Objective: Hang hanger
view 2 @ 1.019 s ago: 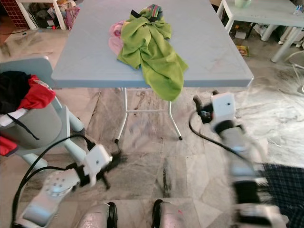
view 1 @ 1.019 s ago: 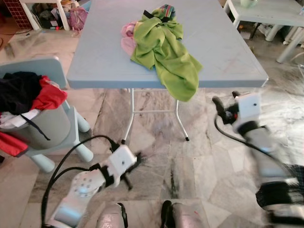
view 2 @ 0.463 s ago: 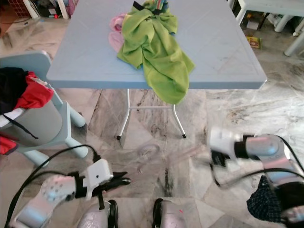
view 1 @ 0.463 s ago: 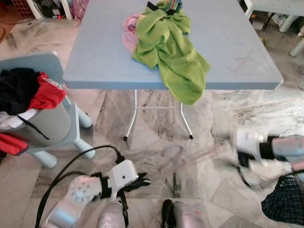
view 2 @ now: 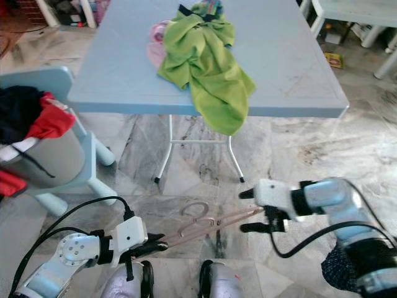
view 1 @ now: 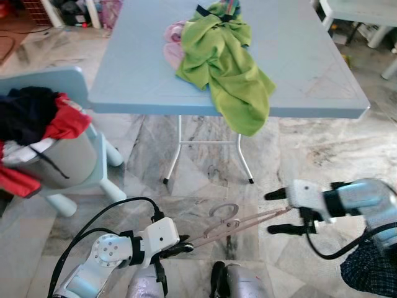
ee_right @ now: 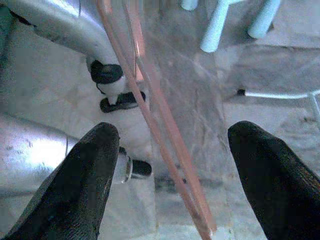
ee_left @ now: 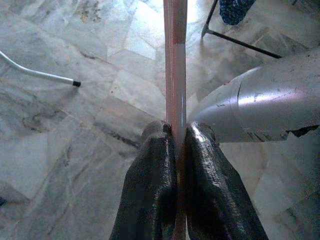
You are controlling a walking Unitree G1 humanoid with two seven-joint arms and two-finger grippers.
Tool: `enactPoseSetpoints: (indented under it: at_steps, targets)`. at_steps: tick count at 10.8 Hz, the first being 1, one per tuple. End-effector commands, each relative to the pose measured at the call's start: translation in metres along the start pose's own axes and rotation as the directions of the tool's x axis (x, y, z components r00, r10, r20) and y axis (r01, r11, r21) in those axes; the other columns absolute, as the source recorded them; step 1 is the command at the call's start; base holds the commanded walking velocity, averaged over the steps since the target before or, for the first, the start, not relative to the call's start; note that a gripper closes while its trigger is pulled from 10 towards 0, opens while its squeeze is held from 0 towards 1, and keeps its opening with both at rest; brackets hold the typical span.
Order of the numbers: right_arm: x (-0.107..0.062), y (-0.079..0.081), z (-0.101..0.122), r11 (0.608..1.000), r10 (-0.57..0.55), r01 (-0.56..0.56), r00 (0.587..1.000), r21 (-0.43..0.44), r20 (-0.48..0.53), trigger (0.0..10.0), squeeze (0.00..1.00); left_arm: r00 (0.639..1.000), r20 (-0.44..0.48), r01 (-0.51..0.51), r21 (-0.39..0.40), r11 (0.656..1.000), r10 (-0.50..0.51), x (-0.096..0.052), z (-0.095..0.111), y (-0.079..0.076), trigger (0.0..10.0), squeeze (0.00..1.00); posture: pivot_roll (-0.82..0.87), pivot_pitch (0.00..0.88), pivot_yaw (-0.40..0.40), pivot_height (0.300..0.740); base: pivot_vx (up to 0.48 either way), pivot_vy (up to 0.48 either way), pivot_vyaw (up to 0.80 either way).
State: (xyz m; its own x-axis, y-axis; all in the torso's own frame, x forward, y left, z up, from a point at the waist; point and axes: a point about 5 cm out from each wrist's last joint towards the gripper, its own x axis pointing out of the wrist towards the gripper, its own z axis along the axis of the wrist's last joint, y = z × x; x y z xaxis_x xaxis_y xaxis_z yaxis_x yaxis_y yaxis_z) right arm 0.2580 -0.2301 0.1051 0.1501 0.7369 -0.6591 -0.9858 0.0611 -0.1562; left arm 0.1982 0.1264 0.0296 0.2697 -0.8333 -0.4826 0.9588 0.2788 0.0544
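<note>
A clear pinkish hanger (view 1: pixel 232 222) hangs low over the marble floor in front of me, hook (view 1: pixel 223 210) up. My left gripper (view 1: pixel 184 248) is shut on its left end; in the left wrist view the two black fingers (ee_left: pixel 155 192) pinch the pink bar (ee_left: pixel 175 75). My right gripper (view 1: pixel 277 212) is open at the hanger's right end, one finger on each side. In the right wrist view the hanger's arms (ee_right: pixel 160 125) pass between the spread fingers (ee_right: pixel 82 175) without touching them.
A light blue folding table (view 1: pixel 310 68) stands ahead with a green garment (view 1: pixel 226 68) and pink cloth (view 1: pixel 172 49) on it. At the left is a pale blue chair with a basket of clothes (view 1: pixel 37 136). A dark checked cloth (view 1: pixel 372 267) lies at lower right.
My right arm swung down from beside the table to the hanger's right end. The left gripper now holds the hanger up off the floor. The camera shifted slightly.
</note>
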Motion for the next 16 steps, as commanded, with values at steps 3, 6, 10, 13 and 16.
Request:
enactPoseSetpoints:
  at_steps: [3,6,10,13,16]
  targets:
    - [0.007,0.007,0.005,0.997,0.072,-0.072,0.997,-0.015,0.015,0.0,0.0,0.999,0.005,0.032,0.026,0.999,-0.032,0.005,0.002,-0.003,10.0,0.0,0.0,0.167,-0.008,0.74,0.0,0.0,0.0]
    - [0.026,0.009,0.009,0.997,0.056,-0.054,0.997,-0.048,0.048,0.0,0.0,0.999,0.031,0.039,0.032,0.999,-0.04,0.009,0.01,-0.006,10.0,0.0,0.01,0.165,-0.01,0.74,0.0,0.0,0.0]
    - [0.024,0.001,0.004,0.994,0.018,-0.021,0.999,-0.108,-0.027,0.0,0.0,0.998,0.035,0.046,0.036,0.998,-0.047,0.017,0.016,-0.014,10.0,0.0,0.01,0.167,-0.011,0.74,0.0,0.0,0.0]
    - [0.017,-0.006,0.002,0.99,0.002,-0.012,0.998,-0.143,-0.066,0.0,0.0,0.997,0.051,0.059,0.035,0.998,-0.061,0.037,0.037,-0.026,10.0,0.0,0.01,0.167,-0.009,0.74,0.0,0.0,0.0]
    - [0.018,-0.005,0.001,0.988,0.015,-0.026,0.997,-0.153,-0.074,0.0,0.0,0.995,0.068,0.067,0.039,0.997,-0.07,0.062,0.064,-0.045,10.0,0.0,0.01,0.168,-0.008,0.74,0.0,0.0,0.0]
